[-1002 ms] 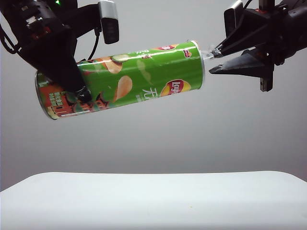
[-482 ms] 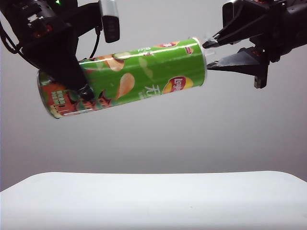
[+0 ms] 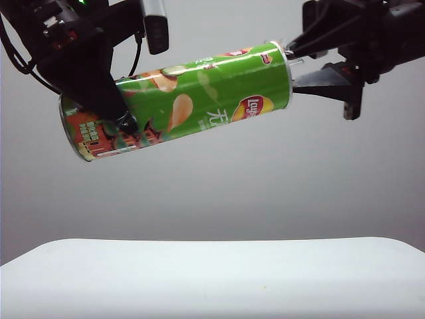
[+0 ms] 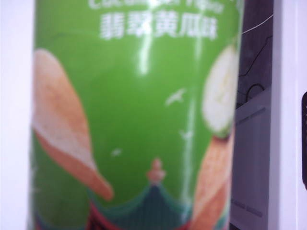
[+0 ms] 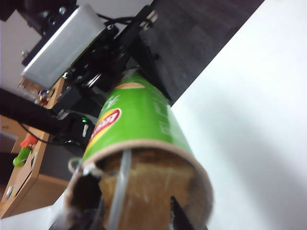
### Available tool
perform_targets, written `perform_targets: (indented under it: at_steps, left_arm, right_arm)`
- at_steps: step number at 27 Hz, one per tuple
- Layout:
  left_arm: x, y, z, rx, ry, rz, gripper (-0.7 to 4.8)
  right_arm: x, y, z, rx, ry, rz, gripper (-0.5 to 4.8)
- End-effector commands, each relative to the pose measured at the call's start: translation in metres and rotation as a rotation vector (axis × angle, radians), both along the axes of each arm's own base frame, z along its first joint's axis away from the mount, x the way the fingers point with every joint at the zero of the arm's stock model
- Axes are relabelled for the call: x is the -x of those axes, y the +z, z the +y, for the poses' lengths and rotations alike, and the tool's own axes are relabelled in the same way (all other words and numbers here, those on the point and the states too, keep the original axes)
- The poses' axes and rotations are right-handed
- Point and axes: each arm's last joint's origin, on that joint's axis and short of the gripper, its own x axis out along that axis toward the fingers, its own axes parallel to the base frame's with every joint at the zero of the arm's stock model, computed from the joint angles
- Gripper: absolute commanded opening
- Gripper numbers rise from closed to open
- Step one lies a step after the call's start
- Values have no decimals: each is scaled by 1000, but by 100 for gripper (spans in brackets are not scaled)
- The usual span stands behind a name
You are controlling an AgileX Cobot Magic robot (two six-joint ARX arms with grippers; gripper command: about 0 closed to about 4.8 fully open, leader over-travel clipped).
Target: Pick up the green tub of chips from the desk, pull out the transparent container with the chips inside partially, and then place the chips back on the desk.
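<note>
The green tub of chips hangs tilted high above the desk, its open end raised toward the right. My left gripper is shut on it near the orange-red end; in the left wrist view the tub fills the frame and hides the fingers. My right gripper is open at the tub's mouth, one finger above the other within the rim's span. The right wrist view looks into the mouth between that gripper's spread fingers: yellow-orange chips and a clear edge of the transparent container.
The left arm's silver camera box sticks out above the tub. In the right wrist view, wooden furniture and a dark floor lie beyond the white desk.
The tub has shifted right and tilted its open end higher. The right gripper's jaws have spread wider and now stand against the tub's mouth.
</note>
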Motion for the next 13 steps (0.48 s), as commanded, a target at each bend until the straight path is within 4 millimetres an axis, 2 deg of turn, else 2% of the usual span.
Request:
perform_targets:
  at_steps: [1,3,5,6,8,10,13]
  left_arm:
    - [-1,4,-2,46,4,0,273]
    - [-1,4,-1,45,4,2,273]
    - [0,4,-1,41,4,9,274]
    - [1,3,-1,37,5,16,274]
    - [2,2,1,7,13,31,283]
    - [4,1,2,-20,18,52,319]
    - [6,0,3,-41,23,69,322]
  right_arm:
    - [2,3,9,-11,35,-27,87]
    - [2,3,12,-6,41,-36,63]
    - [2,3,13,22,25,-43,4]
    - [2,2,13,37,15,-46,-6]
    - [1,1,12,60,-2,-51,-6]
    - [-1,1,7,64,-24,-53,-6]
    - [-3,1,2,84,-53,-56,-6]
